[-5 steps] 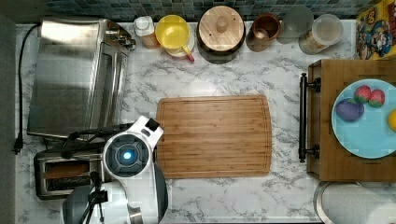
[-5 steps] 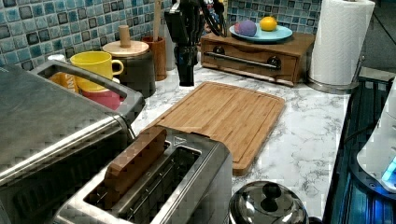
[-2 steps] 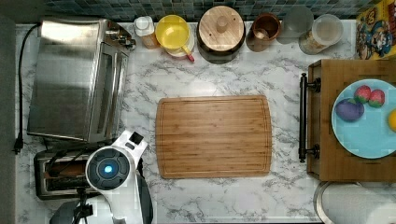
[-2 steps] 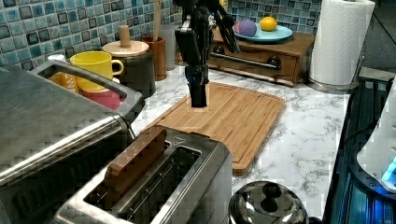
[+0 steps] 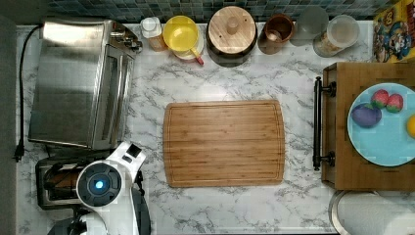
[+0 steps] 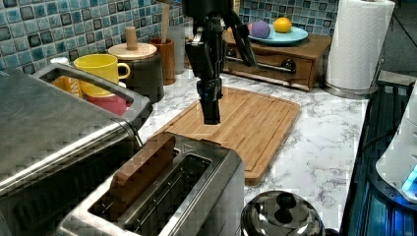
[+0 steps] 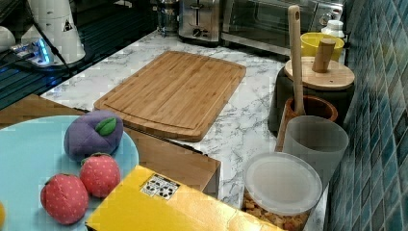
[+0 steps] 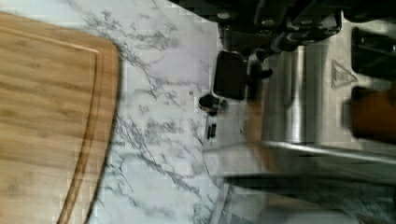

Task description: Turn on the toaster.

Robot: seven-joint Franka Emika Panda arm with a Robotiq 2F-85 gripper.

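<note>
Marble counter [image 5: 303, 83], tiled wall behind; items as I see them from my station.

Item: toaster [image 6: 162, 196]. Steel, two long slots, a brown slice standing in one. Sits at the counter's front corner at the top view's lower left, just beside the toaster oven [image 5: 78, 83]. Its long axis runs across the top view, left to right. Black lever [image 8: 229, 74] and small knob [image 8: 208, 102] are on the end face toward the board [image 5: 224, 143].

Item: gripper [image 6: 211, 110]. Hangs above the gap between the board and the toaster's lever end, pointing down, holding nothing. Its tips are closed together. In the left view it is beyond the toaster and higher than its top.

Relation that matters: the lever lies below the claw and slightly toward the toaster body. I judge the next move to be a short descent onto the lever, then a push down along the end face.

Writing: a raised warning triangle on the toaster top [image 8: 341, 73]; a printed code label on a yellow box [image 7: 159, 185], not readable. No brand legible.
</note>
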